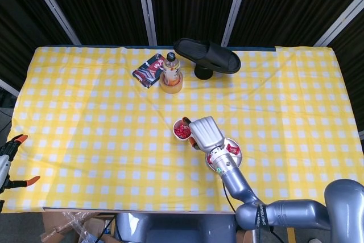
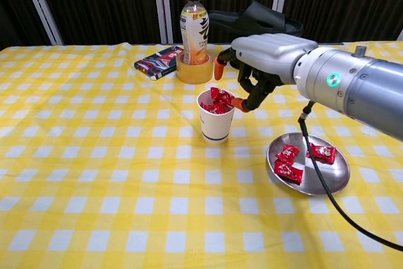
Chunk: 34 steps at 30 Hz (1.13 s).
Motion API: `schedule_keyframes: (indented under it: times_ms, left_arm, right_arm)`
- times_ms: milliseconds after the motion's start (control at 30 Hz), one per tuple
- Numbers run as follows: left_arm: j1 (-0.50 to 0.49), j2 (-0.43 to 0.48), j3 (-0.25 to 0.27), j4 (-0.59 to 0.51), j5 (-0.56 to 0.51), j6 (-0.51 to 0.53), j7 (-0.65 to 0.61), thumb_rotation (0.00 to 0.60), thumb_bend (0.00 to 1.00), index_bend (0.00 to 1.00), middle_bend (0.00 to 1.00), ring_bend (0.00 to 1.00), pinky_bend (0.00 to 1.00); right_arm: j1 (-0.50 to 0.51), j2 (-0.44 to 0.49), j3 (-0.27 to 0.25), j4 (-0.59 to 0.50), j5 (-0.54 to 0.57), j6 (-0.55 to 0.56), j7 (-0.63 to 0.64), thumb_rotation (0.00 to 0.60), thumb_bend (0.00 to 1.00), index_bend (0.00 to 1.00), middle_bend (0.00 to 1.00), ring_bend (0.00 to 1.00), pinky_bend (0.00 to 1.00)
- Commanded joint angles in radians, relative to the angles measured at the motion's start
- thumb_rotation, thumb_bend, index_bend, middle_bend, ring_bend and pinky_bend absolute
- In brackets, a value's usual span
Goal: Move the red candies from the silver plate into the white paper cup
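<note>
The white paper cup (image 2: 215, 121) stands mid-table, heaped with red candies (image 2: 216, 99). It also shows in the head view as cup (image 1: 181, 130). To its right lies the silver plate (image 2: 330, 177) with three red candies (image 2: 288, 153) in it. My right hand (image 2: 267, 60) hovers just right of the cup's rim, above the gap between cup and plate, fingers apart and holding nothing. From above, the right hand (image 1: 206, 133) partly covers the plate (image 1: 239, 156). My left hand (image 1: 12, 160) hangs off the table's left edge with its fingers spread and nothing in them.
Behind the cup a drink bottle (image 2: 194, 22) stands inside a yellow ring (image 2: 192, 71). A dark snack packet (image 2: 157, 61) lies to its left, and a black slipper (image 2: 255, 21) rests on a stand at the back. The yellow checked cloth (image 2: 101, 187) covers the table.
</note>
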Motion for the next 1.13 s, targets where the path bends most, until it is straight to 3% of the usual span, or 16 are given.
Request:
schedule_keyframes:
  times_ms: [33, 200, 300, 400, 667, 733, 900, 1133]
  left_arm:
    - [0.001, 0.000, 0.000, 0.002, 0.002, 0.003, -0.003, 0.600, 0.04, 0.00, 0.00, 0.00, 0.00]
    - [0.006, -0.003, 0.000, 0.009, 0.017, 0.018, -0.010, 0.600, 0.04, 0.00, 0.00, 0.00, 0.00]
    - [0.010, -0.007, 0.001, 0.014, 0.028, 0.030, -0.009, 0.600, 0.04, 0.00, 0.00, 0.00, 0.00]
    - [0.013, -0.013, 0.001, 0.019, 0.038, 0.045, -0.003, 0.600, 0.04, 0.00, 0.00, 0.00, 0.00]
    - [0.033, -0.041, 0.001, 0.037, 0.080, 0.118, 0.045, 0.600, 0.04, 0.00, 0.00, 0.00, 0.00]
    - [0.040, -0.053, 0.001, 0.048, 0.097, 0.147, 0.063, 0.600, 0.04, 0.00, 0.00, 0.00, 0.00]
    - [0.055, -0.083, -0.001, 0.079, 0.126, 0.203, 0.111, 0.600, 0.04, 0.00, 0.00, 0.00, 0.00]
    - [0.071, -0.117, -0.010, 0.109, 0.152, 0.266, 0.143, 0.600, 0.03, 0.00, 0.00, 0.00, 0.00]
  right_arm:
    - [-0.033, 0.036, -0.025, -0.045, -0.040, 0.048, -0.008, 0.600, 0.45, 0.30, 0.82, 0.93, 0.97]
    - [-0.125, 0.129, -0.083, -0.123, -0.155, 0.169, 0.013, 0.600, 0.45, 0.30, 0.82, 0.91, 0.91]
    - [-0.199, 0.193, -0.133, -0.158, -0.233, 0.237, 0.063, 0.600, 0.45, 0.29, 0.77, 0.84, 0.85]
    - [-0.271, 0.253, -0.184, -0.168, -0.305, 0.290, 0.123, 0.600, 0.45, 0.25, 0.61, 0.68, 0.75]
    - [-0.455, 0.406, -0.349, -0.144, -0.478, 0.387, 0.262, 0.600, 0.44, 0.01, 0.09, 0.09, 0.27]
    - [-0.498, 0.426, -0.378, -0.115, -0.513, 0.413, 0.287, 0.600, 0.42, 0.00, 0.02, 0.02, 0.18]
    - [-0.600, 0.445, -0.404, -0.021, -0.581, 0.495, 0.375, 0.600, 0.40, 0.00, 0.00, 0.00, 0.08]
    - [-0.690, 0.416, -0.375, 0.112, -0.646, 0.570, 0.470, 0.600, 0.39, 0.00, 0.00, 0.00, 0.05]
